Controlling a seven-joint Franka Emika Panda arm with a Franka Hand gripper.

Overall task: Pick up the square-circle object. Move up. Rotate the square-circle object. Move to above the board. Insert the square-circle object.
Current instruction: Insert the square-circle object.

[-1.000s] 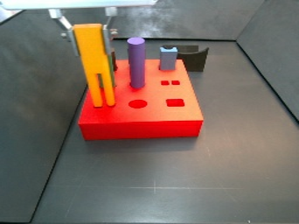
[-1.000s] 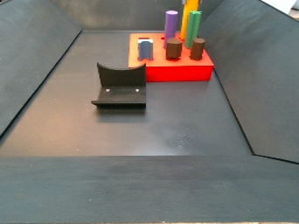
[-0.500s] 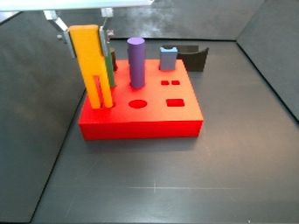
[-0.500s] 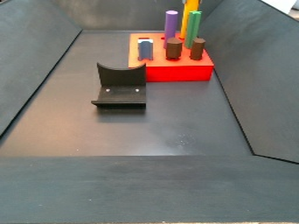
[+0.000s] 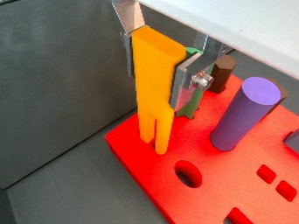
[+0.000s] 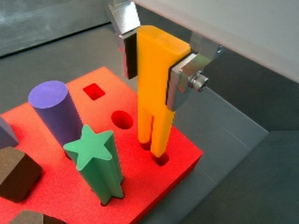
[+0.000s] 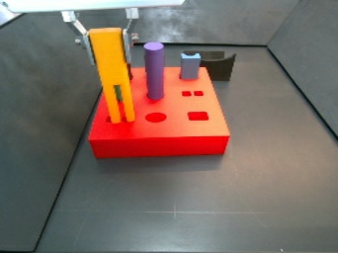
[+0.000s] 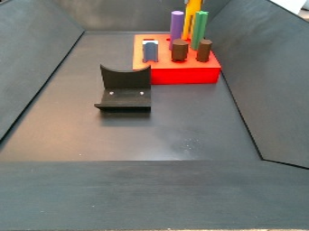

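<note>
The square-circle object (image 7: 109, 71) is a tall orange-yellow peg, upright, its two legs pointing down. My gripper (image 7: 105, 30) is shut on its upper part at the board's near-left corner. In both wrist views the silver fingers (image 5: 129, 37) (image 6: 183, 77) clamp the peg (image 5: 155, 83) (image 6: 155, 83) on both sides. The leg tips reach the top of the red board (image 7: 158, 138) at a small hole (image 6: 160, 160); how deep they sit I cannot tell. The board also shows in a side view (image 8: 179, 74), with the peg (image 8: 193, 25) at its far side.
A purple round peg (image 7: 154, 69), a green star-topped peg (image 6: 93, 157), a small grey-blue piece (image 7: 191, 65) and brown pieces (image 8: 179, 50) stand in the board. The fixture (image 8: 123, 87) stands on the dark floor beside the board. Dark walls enclose the floor.
My gripper has shifted the orange-yellow peg slightly sideways over the board. The green peg is now mostly hidden behind it in the side view.
</note>
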